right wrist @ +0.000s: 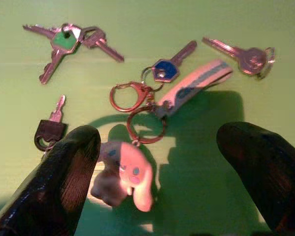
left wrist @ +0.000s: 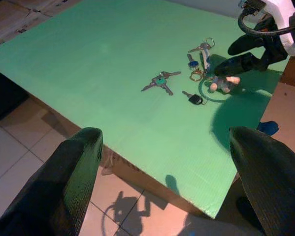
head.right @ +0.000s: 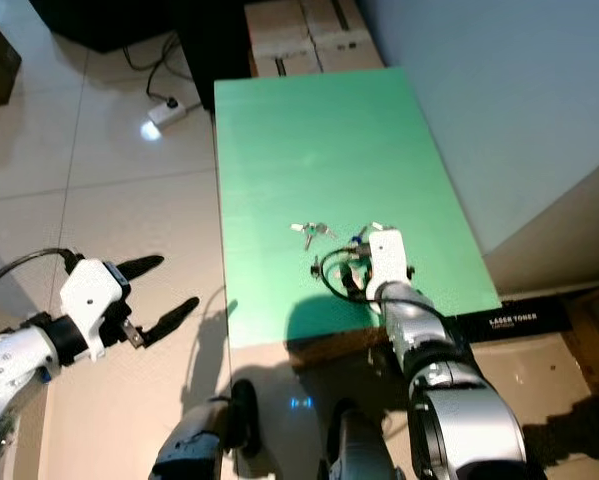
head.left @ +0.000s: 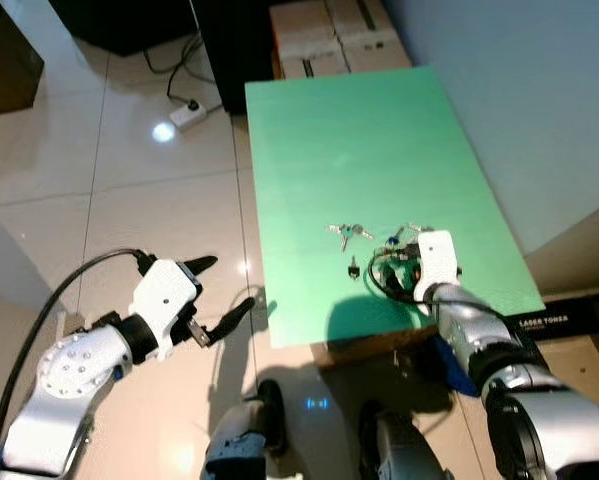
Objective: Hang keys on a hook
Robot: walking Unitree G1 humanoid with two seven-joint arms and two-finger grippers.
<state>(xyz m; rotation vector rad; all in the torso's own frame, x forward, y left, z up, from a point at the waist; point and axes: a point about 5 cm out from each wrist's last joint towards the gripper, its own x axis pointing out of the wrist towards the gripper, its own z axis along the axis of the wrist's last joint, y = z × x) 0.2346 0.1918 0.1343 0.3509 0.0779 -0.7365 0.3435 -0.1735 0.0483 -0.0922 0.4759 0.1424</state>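
Several loose keys lie on the green table [head.left: 359, 140] near its front right. A green-capped bunch [right wrist: 68, 42] and a small black key [right wrist: 51, 130] lie to one side. A blue-capped key [right wrist: 167, 69], a copper clasp [right wrist: 130, 96], a striped strap [right wrist: 194, 86] and a pink plush charm [right wrist: 125, 177] form one keychain. A silver key on a ring [right wrist: 245, 56] lies apart. My right gripper [right wrist: 172, 182] hovers just over the keychain, open, with the charm between its fingers and nothing held. My left gripper [head.left: 224, 285] hangs open over the floor, left of the table.
Cardboard boxes [head.left: 329, 35] stand past the table's far end beside dark furniture [head.left: 229, 50]. A white power strip [head.left: 187, 115] with a cable lies on the glossy tile floor. A grey wall [head.left: 539, 100] runs along the right, with a toner box [head.left: 554, 320] below it.
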